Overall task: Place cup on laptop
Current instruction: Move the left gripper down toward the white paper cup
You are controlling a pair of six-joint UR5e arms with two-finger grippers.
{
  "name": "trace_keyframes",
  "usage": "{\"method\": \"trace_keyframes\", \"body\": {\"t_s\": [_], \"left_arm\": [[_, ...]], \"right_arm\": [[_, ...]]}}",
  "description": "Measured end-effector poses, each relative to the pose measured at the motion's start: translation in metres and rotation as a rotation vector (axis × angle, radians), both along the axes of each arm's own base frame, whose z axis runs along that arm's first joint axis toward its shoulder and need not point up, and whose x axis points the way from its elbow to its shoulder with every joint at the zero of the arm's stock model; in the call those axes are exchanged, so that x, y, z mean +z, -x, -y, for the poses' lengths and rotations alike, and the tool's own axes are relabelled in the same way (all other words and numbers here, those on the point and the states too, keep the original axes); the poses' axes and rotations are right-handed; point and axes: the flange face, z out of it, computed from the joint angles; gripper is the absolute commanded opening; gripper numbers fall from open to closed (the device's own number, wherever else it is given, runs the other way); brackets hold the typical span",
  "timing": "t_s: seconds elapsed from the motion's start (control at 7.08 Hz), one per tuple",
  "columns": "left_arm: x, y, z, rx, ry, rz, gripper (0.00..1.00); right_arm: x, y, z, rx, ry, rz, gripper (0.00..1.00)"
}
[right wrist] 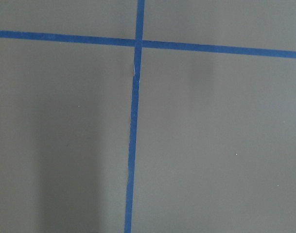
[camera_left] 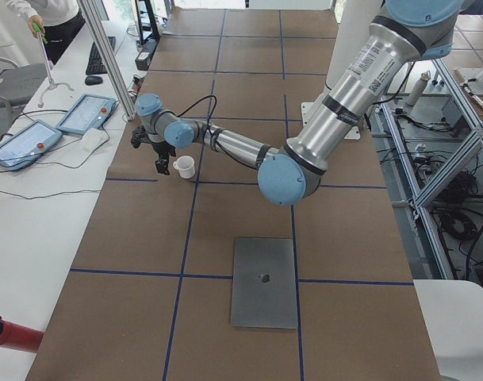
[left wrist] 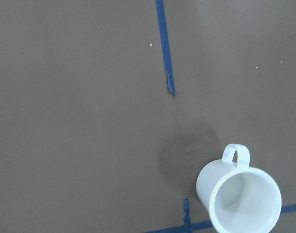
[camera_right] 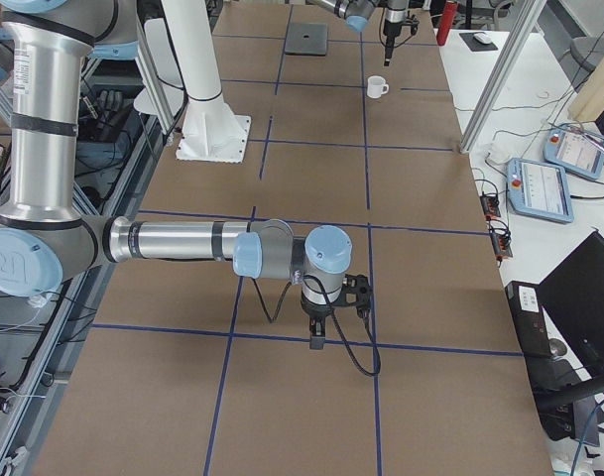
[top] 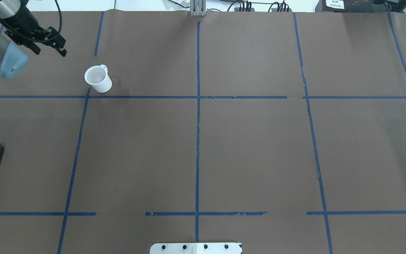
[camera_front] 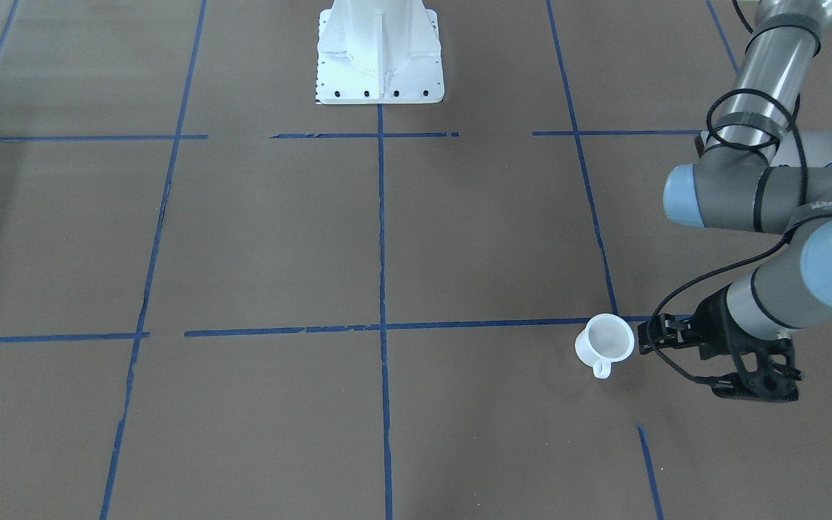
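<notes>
1. Reach is the step in hand, as I judge it: the cup point(camera_front: 605, 347) stands upright on the table point(top: 252, 148) at the lower right of the front view, just beside a blue tape crossing point(camera_front: 614, 320), and nothing holds it.
2. The left gripper point(camera_front: 676, 367) hangs just to the right of the cup in that view, clear of it, with its jaws apart.
3. The left wrist view has the cup only at its lower right corner, so the gripper should centre over it before it descends.
4. The handle point(left wrist: 235, 155) points toward the top of the wrist view. A grip across the rim or body, away from that loop, looks the safer choice to me.
5. The cup is light and its walls look smooth, so closing gently and squarely should keep it from tipping or skating.
6. The laptop point(camera_left: 263, 282) lies closed and flat, low in the middle of the left side view and well apart from the cup. The carry will be long, and the cup should go down on the lid away from its edges.
7. The right gripper point(camera_right: 319, 332) hangs over bare table far off, and I cannot tell how its jaws stand.
</notes>
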Motion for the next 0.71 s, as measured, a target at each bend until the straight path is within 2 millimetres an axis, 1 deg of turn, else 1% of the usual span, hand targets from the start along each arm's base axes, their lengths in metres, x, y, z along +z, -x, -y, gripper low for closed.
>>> {"method": "trace_keyframes", "body": {"t_s": [0.14,0.28,0.42,0.56,0.71], "left_arm": [[-0.005,-0.019,0.009,-0.017,0.011,0.003,0.94],[-0.007,-0.033,0.017,-0.024,0.021,0.005,0.92],[-0.006,-0.044,0.021,-0.025,0.024,0.002,0.86],[0.0,-0.058,0.019,-0.021,0.028,-0.002,0.76],[0.006,-0.069,0.015,-0.016,0.031,-0.006,0.75]], "right_arm": [[0.0,0.0,0.0,0.0,0.0,0.0,1.0],[0.0,0.0,0.0,0.0,0.001,0.0,1.0],[0.0,0.0,0.0,0.0,0.001,0.0,1.0],[0.0,0.0,0.0,0.0,0.001,0.0,1.0],[0.0,0.0,0.0,0.0,0.001,-0.001,1.0]]}}
